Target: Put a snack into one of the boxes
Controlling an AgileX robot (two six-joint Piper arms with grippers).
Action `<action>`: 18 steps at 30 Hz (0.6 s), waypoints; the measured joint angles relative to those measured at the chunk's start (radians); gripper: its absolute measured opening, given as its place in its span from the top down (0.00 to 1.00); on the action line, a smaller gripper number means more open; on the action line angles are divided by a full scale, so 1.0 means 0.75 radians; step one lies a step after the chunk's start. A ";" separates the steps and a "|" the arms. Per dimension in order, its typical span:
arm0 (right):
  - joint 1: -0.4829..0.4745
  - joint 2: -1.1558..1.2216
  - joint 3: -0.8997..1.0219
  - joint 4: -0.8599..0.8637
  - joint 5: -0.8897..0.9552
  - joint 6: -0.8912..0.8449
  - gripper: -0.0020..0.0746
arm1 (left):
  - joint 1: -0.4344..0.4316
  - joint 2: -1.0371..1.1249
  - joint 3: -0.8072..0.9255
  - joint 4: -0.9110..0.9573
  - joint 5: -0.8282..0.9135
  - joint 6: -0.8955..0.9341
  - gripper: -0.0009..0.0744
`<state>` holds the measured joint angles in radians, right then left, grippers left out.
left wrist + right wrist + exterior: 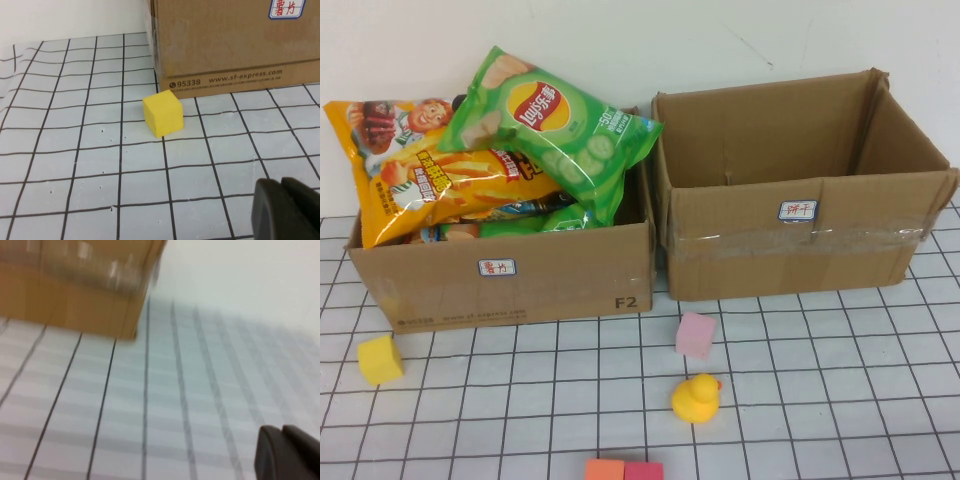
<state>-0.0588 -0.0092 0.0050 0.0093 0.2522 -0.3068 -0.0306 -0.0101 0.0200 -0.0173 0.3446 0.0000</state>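
Note:
The left cardboard box [500,285] is heaped with snack bags: a green Lay's chips bag [555,125] lies on top, with an orange-yellow bag [430,170] beside it. The right cardboard box [790,240] stands open and empty. Neither gripper shows in the high view. My left gripper [281,185] is shut and empty, above the mat well short of the left box's front [230,45]. My right gripper [281,432] is shut and empty, over the mat well short of the right box [75,285].
A yellow foam cube [380,360] sits in front of the left box and shows in the left wrist view [162,113]. A pink cube [695,334], a yellow rubber duck [696,398], an orange block [605,470] and a pink block [643,471] lie on the gridded mat.

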 joint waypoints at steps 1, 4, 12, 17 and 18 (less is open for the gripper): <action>-0.002 0.000 0.019 -0.012 0.025 0.031 0.98 | 0.000 0.000 0.000 0.000 0.000 0.000 0.99; -0.002 0.000 0.029 -0.057 0.121 0.141 0.98 | 0.000 0.000 0.000 0.000 0.000 0.000 0.99; -0.002 0.000 0.029 -0.088 0.129 0.339 0.98 | 0.000 0.000 0.000 0.000 0.000 0.000 0.99; -0.002 0.000 0.027 -0.089 0.131 0.358 0.98 | 0.000 0.000 0.000 0.000 0.000 0.000 0.99; -0.002 0.000 0.027 -0.089 0.131 0.359 0.98 | 0.000 0.000 0.000 0.000 0.000 0.000 0.99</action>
<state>-0.0603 -0.0092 0.0250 -0.0572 0.3503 -0.0376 -0.0306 -0.0101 0.0200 -0.0173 0.3446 0.0000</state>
